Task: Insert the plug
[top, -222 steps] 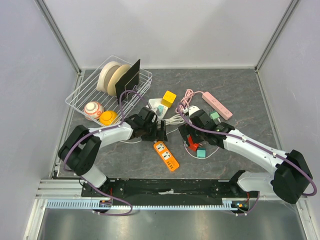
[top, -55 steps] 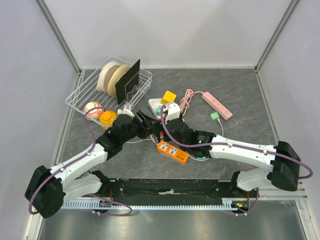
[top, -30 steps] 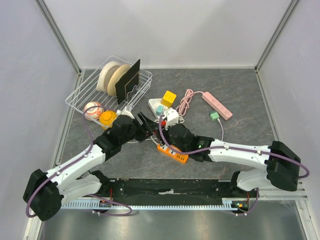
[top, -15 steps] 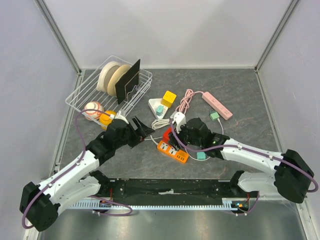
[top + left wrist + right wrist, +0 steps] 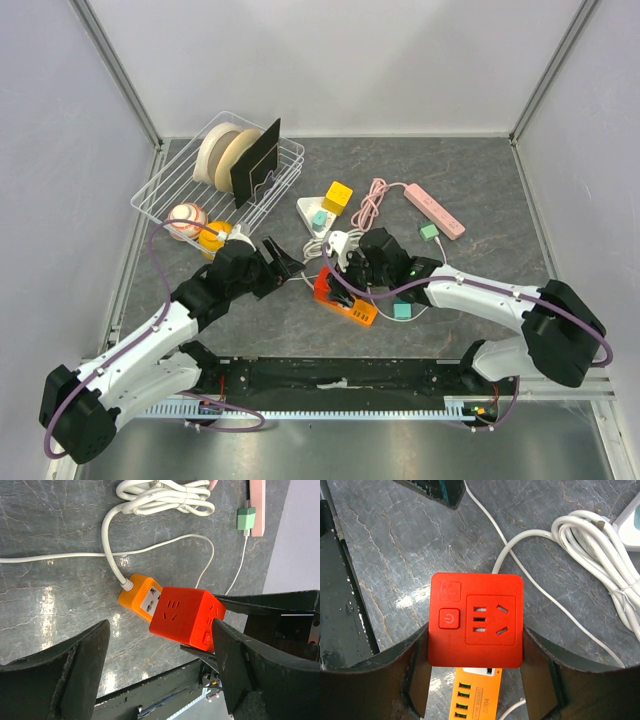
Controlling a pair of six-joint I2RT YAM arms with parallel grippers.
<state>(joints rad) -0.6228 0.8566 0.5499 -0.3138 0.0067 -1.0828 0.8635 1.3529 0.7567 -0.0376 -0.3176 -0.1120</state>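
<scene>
Grasping a power-icon red socket cube (image 5: pixel 476 620) is the right end effector (image 5: pixel 476 652); left end effector (image 5: pixel 160 630) released.

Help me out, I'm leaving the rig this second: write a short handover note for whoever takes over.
Left pincer: open and empty, hovering beside the orange power strip.
Right pincer: closed on the red socket cube.
Position: the cube is held above the strip, between the two arms.
Done: the cube is grasped and brought over the strip.
Left to do: its pins are not in yet. Press down, check the seating, then release.
</scene>
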